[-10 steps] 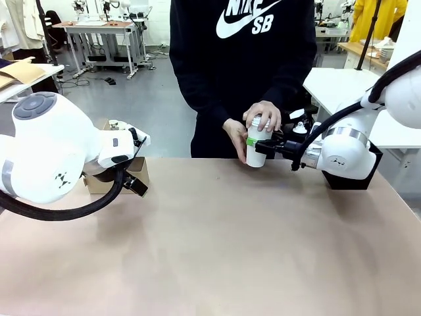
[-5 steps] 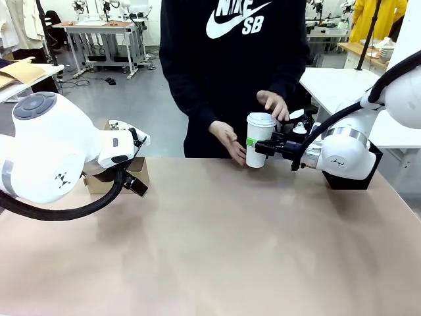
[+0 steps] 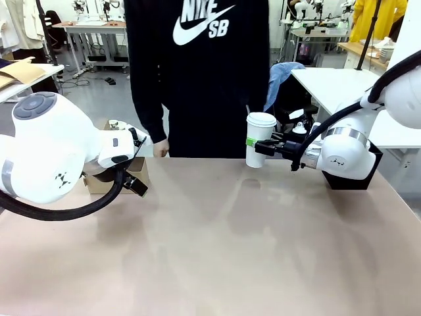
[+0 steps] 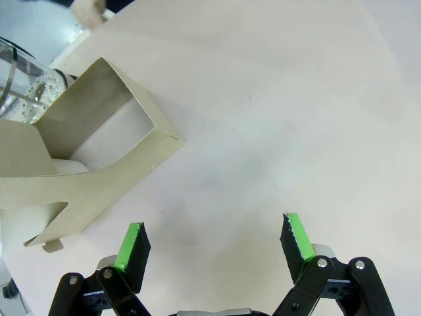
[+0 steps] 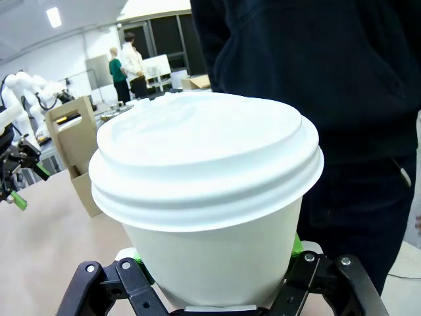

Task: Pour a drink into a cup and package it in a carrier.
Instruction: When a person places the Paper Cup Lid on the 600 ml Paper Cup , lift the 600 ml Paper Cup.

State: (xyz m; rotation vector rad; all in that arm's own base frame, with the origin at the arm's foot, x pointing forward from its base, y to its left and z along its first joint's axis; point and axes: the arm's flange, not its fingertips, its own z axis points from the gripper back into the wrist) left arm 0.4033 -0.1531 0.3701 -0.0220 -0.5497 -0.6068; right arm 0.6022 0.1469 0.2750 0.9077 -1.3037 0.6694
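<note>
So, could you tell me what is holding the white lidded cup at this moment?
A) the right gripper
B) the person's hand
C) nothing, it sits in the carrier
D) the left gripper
A: the right gripper is shut on the cup, gripping its sides below the lid.

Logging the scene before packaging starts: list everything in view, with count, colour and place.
Cup: one, white with a white lid, far edge of the table, right of centre.
Carrier: one, brown cardboard, far left of the table.
Glass jug: one, clear, right behind the carrier.
Black box: one, far right, behind the right arm.
Table: one, tan.
Person: one, black top, standing at the far side.
Left gripper: fingers open, over bare table beside the carrier.
Right gripper: fingers shut on the cup.
</note>
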